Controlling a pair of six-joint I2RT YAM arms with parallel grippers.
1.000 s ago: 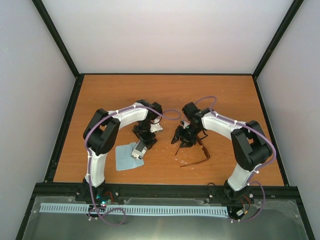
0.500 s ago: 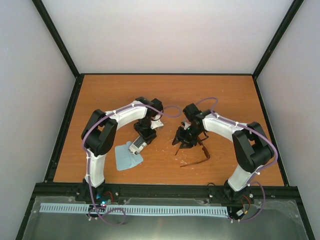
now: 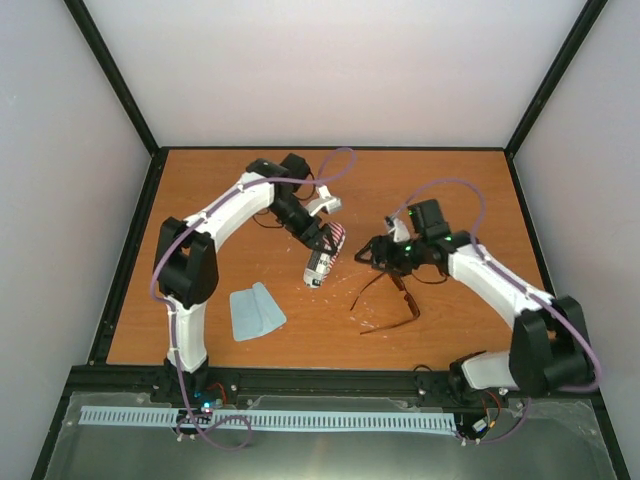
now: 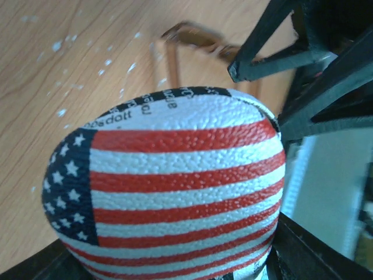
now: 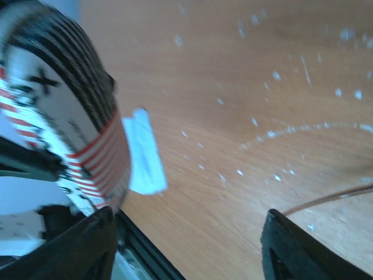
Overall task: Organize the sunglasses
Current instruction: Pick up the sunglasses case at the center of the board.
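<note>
The sunglasses [image 3: 412, 312] lie on the table right of centre, thin reddish-brown temple arms spread toward the near edge; their front is partly hidden under my right gripper [image 3: 374, 254]. That gripper is open with only bare wood between its fingers [image 5: 309, 245], and one slim temple arm [image 5: 332, 199] shows at the right. My left gripper [image 3: 322, 242] is shut on the stars-and-stripes case [image 3: 320, 262], holding it tilted above the table centre. The case [image 4: 175, 186] fills the left wrist view, with the sunglasses [image 4: 192, 38] blurred beyond it.
A light blue cloth [image 3: 256, 311] lies folded near the front left, and the cloth [image 5: 143, 153] also shows in the right wrist view behind the case [image 5: 70, 122]. White specks dot the wood. Black rails edge the table.
The left arm lifted the case away from the cloth and carried it up toward the middle. The right gripper opened wider and the right arm swung out to the right.
</note>
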